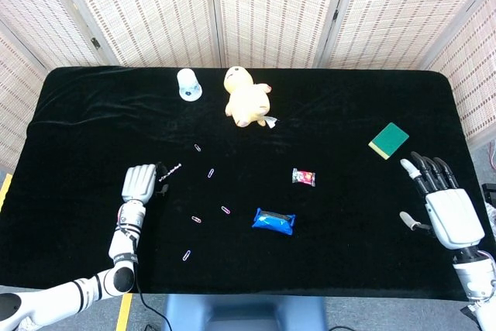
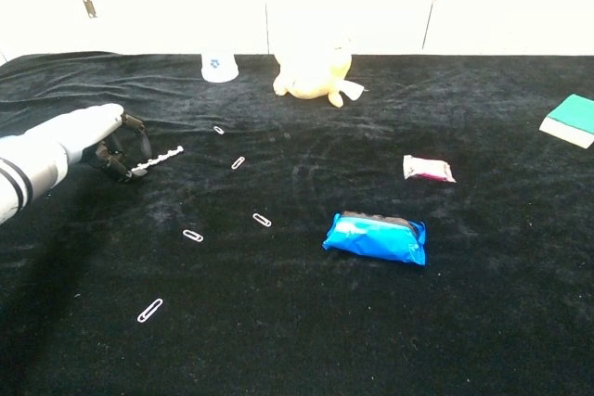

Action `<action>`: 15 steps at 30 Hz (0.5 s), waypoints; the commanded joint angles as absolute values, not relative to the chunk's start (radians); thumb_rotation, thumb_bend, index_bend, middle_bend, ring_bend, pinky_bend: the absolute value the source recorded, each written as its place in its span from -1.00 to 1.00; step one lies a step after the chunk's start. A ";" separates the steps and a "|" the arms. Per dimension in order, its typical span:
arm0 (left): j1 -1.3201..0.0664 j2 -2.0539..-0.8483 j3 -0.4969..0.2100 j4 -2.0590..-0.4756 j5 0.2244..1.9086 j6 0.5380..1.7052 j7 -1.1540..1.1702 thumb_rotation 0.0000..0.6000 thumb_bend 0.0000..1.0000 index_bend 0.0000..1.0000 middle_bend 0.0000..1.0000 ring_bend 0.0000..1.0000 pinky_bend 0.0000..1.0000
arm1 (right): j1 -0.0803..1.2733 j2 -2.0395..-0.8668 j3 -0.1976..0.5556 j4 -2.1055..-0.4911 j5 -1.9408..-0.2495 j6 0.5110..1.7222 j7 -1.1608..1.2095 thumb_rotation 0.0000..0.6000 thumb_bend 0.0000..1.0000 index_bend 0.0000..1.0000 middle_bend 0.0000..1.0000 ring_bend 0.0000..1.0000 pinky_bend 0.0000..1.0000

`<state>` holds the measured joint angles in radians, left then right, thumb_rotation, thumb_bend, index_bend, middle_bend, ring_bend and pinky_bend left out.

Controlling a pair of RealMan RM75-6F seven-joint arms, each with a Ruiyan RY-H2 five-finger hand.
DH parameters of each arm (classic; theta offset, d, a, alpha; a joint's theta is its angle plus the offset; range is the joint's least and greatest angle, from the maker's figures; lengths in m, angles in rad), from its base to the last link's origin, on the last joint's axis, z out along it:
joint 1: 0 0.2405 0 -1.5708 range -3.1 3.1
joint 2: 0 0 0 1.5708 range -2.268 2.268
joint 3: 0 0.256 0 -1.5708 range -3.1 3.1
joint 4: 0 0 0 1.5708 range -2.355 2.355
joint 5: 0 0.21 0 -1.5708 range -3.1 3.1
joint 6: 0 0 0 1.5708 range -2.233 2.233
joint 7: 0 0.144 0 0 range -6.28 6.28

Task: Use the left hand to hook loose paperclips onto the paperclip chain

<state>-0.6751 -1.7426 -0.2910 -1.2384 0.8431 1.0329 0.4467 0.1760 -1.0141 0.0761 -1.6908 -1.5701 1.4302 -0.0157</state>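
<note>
On the black table (image 1: 77,114), everything reads off the blue pouch (image 1: 273,222) lying near the front middle. Well to the left of the pouch and a little farther back lies the paperclip chain (image 2: 158,158), a short pale string on the cloth, and the left hand (image 1: 141,182) is right at its near end, dark fingers (image 2: 121,159) curled down around the tip of the chain. Whether they actually pinch it or only touch it, I cannot tell from either view. Loose clips are scattered between chain and pouch: one paperclip (image 2: 262,220) just left of the pouch, another clip (image 2: 193,236) a bit further left, a third clip (image 2: 238,162) behind those, a fourth clip (image 2: 218,130) beyond that, and a front clip (image 2: 149,310) lying alone toward the table's near edge. Far right of the pouch, the right hand (image 1: 442,203) hovers at the table's edge, palm down, fingers spread and holding nothing. Behind the pouch sit a small candy wrapper (image 1: 304,177), a yellow plush duck (image 1: 246,97), a white cup (image 1: 187,84) and a green sponge (image 1: 388,140).
</note>
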 commanded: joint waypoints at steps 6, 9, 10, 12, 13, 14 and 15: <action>-0.696 -1.772 -0.294 -1.167 0.842 1.011 0.433 1.00 -0.18 -0.08 1.00 1.00 1.00 | 0.171 -1.011 0.077 -1.682 -1.558 1.434 -0.006 1.00 -0.54 -1.00 -1.00 -1.00 -1.00; -0.699 -1.778 -0.293 -1.152 0.843 1.005 0.426 1.00 -0.18 -0.08 1.00 1.00 1.00 | 0.169 -1.010 0.077 -1.679 -1.553 1.435 -0.001 1.00 -0.54 -1.00 -1.00 -1.00 -1.00; -0.700 -1.780 -0.292 -1.147 0.844 1.002 0.425 1.00 -0.18 -0.07 1.00 1.00 1.00 | 0.169 -1.011 0.078 -1.677 -1.552 1.435 0.001 1.00 -0.54 -1.00 -1.00 -1.00 -1.00; -0.702 -1.784 -0.291 -1.139 0.846 0.998 0.422 1.00 -0.18 -0.06 1.00 1.00 1.00 | 0.169 -1.012 0.077 -1.675 -1.551 1.434 0.004 1.00 -0.54 -1.00 -1.00 -1.00 -1.00; -0.703 -1.786 -0.289 -1.136 0.847 0.995 0.422 1.00 -0.18 -0.05 1.00 1.00 1.00 | 0.168 -1.012 0.076 -1.674 -1.551 1.435 0.005 1.00 -0.54 -1.00 -1.00 -1.00 -1.00; -0.704 -1.788 -0.288 -1.133 0.847 0.993 0.421 1.00 -0.18 -0.05 1.00 1.00 1.00 | 0.167 -1.012 0.076 -1.673 -1.551 1.436 0.005 1.00 -0.54 -1.00 -1.00 -1.00 -1.00; -0.704 -1.789 -0.288 -1.130 0.848 0.992 0.421 1.00 -0.18 -0.04 1.00 1.00 1.00 | 0.165 -1.011 0.075 -1.673 -1.551 1.438 0.005 1.00 -0.54 -1.00 -1.00 -1.00 -1.00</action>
